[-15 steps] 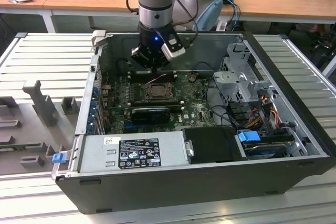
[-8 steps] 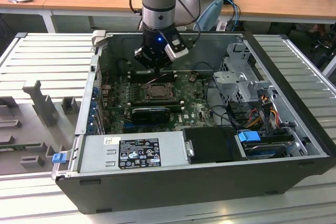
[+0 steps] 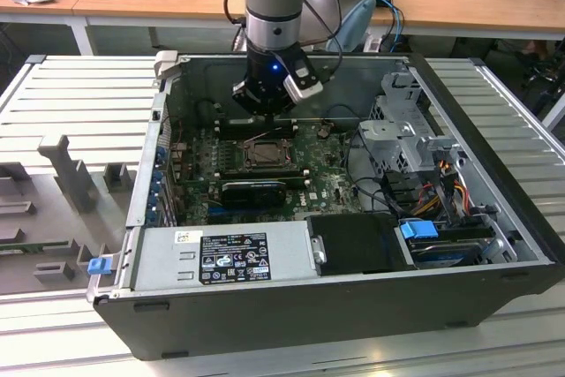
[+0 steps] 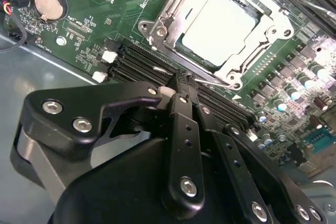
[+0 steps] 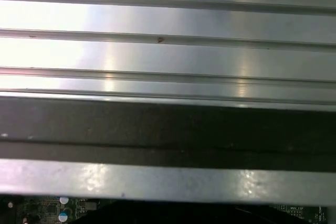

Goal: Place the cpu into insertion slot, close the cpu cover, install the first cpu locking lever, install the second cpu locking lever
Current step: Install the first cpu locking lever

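Observation:
The cpu (image 4: 220,27), a pale square chip, lies flat in the insertion slot (image 4: 157,40) on the green motherboard. The silvery cpu cover (image 4: 181,3) lies down around it, and the chip's face shows through the cover's central cut-out. My gripper (image 4: 182,85) has black fingers (image 4: 181,129) that meet at the tip, shut with nothing seen between them. That tip sits just beside the slot's edge, close to a thin wire lever (image 4: 210,81). In the exterior view my gripper (image 3: 267,112) hangs inside the open computer case, just above the insertion slot (image 3: 262,153).
Long black memory slots (image 4: 136,61) run beside the socket, and a coin battery (image 4: 48,3) sits farther off. A black graphics card (image 3: 254,190), power supply (image 3: 221,258) and drive cage (image 3: 406,139) crowd the case. The case wall (image 5: 168,129) and ribbed metal table (image 3: 79,94) surround it.

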